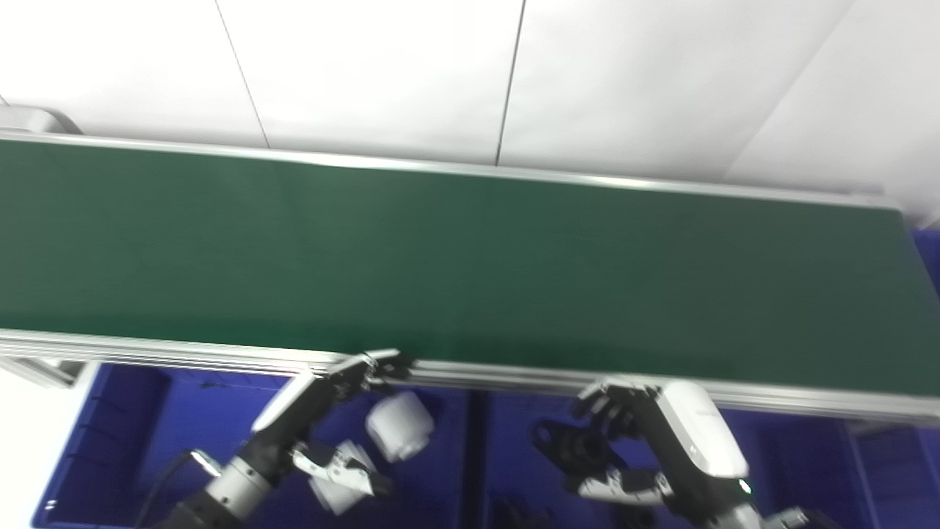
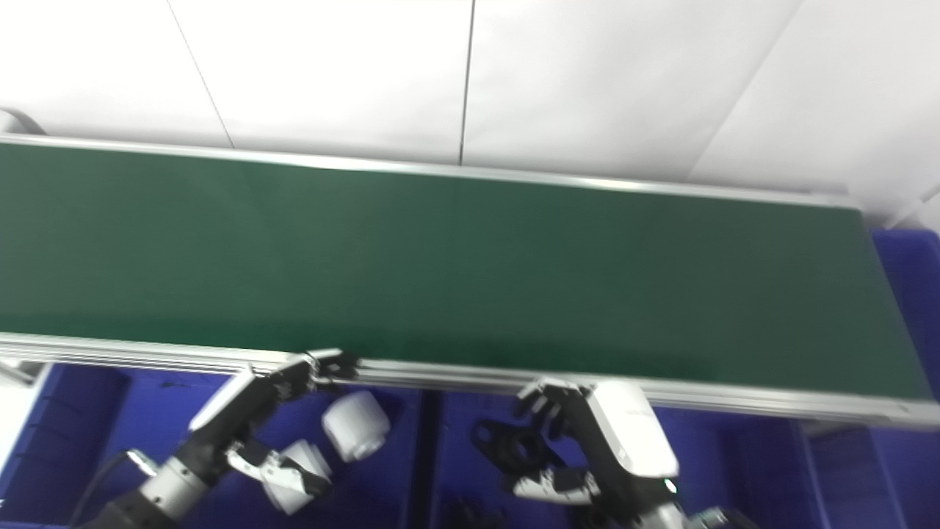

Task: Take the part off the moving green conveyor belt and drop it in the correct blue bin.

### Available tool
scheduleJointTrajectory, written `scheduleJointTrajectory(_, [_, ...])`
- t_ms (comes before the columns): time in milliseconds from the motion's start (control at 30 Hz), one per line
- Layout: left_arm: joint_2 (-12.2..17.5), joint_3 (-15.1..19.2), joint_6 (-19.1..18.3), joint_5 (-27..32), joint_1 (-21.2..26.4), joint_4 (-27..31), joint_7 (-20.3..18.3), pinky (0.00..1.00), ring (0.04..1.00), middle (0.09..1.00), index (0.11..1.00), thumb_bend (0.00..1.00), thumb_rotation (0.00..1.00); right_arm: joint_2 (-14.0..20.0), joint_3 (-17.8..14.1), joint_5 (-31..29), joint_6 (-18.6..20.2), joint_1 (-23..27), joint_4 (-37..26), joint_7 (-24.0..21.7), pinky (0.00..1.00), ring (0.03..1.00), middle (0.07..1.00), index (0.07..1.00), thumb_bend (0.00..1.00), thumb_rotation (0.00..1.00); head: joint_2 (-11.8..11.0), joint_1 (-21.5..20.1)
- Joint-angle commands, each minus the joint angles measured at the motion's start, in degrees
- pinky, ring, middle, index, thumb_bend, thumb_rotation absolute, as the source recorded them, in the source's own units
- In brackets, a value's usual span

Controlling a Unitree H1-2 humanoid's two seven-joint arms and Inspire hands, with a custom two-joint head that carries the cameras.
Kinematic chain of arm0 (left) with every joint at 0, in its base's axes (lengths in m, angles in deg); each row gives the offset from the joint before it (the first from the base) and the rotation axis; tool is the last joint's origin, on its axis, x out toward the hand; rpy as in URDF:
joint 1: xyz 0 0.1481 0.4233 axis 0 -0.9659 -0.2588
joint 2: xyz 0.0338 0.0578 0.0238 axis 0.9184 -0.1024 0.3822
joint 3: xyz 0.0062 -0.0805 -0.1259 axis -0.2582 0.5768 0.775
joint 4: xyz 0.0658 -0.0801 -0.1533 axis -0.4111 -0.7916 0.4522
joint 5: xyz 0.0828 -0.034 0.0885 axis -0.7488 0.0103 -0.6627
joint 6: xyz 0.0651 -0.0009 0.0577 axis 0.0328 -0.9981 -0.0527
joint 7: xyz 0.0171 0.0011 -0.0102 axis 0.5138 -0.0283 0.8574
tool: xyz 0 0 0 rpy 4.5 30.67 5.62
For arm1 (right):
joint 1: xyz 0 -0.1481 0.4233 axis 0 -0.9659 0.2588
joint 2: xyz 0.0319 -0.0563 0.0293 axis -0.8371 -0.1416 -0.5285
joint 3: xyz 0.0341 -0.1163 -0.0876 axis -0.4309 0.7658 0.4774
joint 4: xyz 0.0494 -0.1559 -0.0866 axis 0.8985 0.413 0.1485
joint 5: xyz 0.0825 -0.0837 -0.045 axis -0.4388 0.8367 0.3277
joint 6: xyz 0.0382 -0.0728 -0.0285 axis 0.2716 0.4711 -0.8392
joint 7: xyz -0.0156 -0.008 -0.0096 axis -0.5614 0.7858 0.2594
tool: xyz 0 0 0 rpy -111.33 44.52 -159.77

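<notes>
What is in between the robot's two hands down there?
A white cylinder part lying in the left blue bin, and the dark divider where the two bins meet. Both eye views show it.

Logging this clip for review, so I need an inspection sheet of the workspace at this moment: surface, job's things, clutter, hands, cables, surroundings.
Surface: green conveyor belt with silver rails; no part seen on it.
Job's things: two white cylindrical parts lie in the left blue bin; a black part sits in the right blue bin.
Clutter: nothing seen.
Hands: left hand reaches over the left bin, fingertips at the belt's near rail, holding nothing visible; right hand is over the right bin, fingers curled above the black part, grasp unclear.
Cables: a dark cable runs beside the left wrist.
Surroundings: white panelled wall behind the belt; another blue bin at the belt's right end.
</notes>
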Motion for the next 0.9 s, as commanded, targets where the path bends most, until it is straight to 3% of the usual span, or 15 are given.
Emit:
scheduleJointTrajectory(0, [0.9,0.6,1.3,0.4,0.5,1.7,-0.5,0.74,0.818,0.849,0.829,0.87,0.3,0.3,-0.1,1.2,-3.5,0.5,0.9,2.1,0.34,0.439,0.495,0.484,0.52,0.0,0.9,-0.5])
scheduleJointTrajectory(233, [1.6,1.3,-1.5,2.9,1.1,3.4,-2.1,0.73,0.803,0.845,0.841,0.86,0.27,0.8,1.4,3.8,-3.7,2.8,6.2,2.2,0.36,0.465,0.49,0.491,0.52,0.0,3.0,-1.2])
scheduleJointTrajectory(400, [1.8,1.9,-2.2,3.5,1.6,3.9,-2.6,0.72,0.788,0.842,0.836,0.86,0.26,0.2,1.9,5.6,-3.7,5.3,10.4,3.9,0.33,0.417,0.473,0.505,0.52,0.0,4.8,-1.4])
scheduleJointTrajectory(533, [2.0,2.3,-3.2,4.4,1.5,4.6,-3.3,0.72,0.791,0.847,0.841,0.86,0.27,-0.8,2.0,6.4,-1.1,6.8,12.3,2.6,0.37,0.473,0.488,0.497,0.52,0.0,5.7,-1.6])
scheduleJointTrajectory(633, [1.9,2.6,-3.3,4.6,1.4,4.8,-3.6,0.72,0.787,0.846,0.839,0.86,0.27,-1.2,2.0,6.7,-1.6,7.4,14.0,3.2,0.41,0.521,0.488,0.5,0.52,0.0,6.0,-1.5])
scheduleJointTrajectory(733, [2.0,2.9,-3.3,4.4,1.3,5.1,-3.8,0.71,0.781,0.843,0.841,0.86,0.28,-0.9,2.4,6.6,-0.2,7.7,14.0,0.3,0.49,0.591,0.511,0.479,0.52,0.0,6.4,-1.3])
scheduleJointTrajectory(767, [2.0,3.0,-3.5,4.4,1.2,5.3,-3.8,0.71,0.78,0.84,0.841,0.86,0.28,-0.7,2.6,6.7,0.1,7.8,13.9,-0.7,0.55,0.642,0.637,0.492,0.51,0.1,6.4,-1.3])
scheduleJointTrajectory(867, [2.0,3.1,-3.9,5.0,1.1,5.8,-4.2,0.71,0.781,0.842,0.84,0.87,0.29,0.1,3.0,7.0,2.1,8.0,12.5,-5.8,0.62,0.691,0.711,0.498,0.5,0.15,6.7,-1.3])
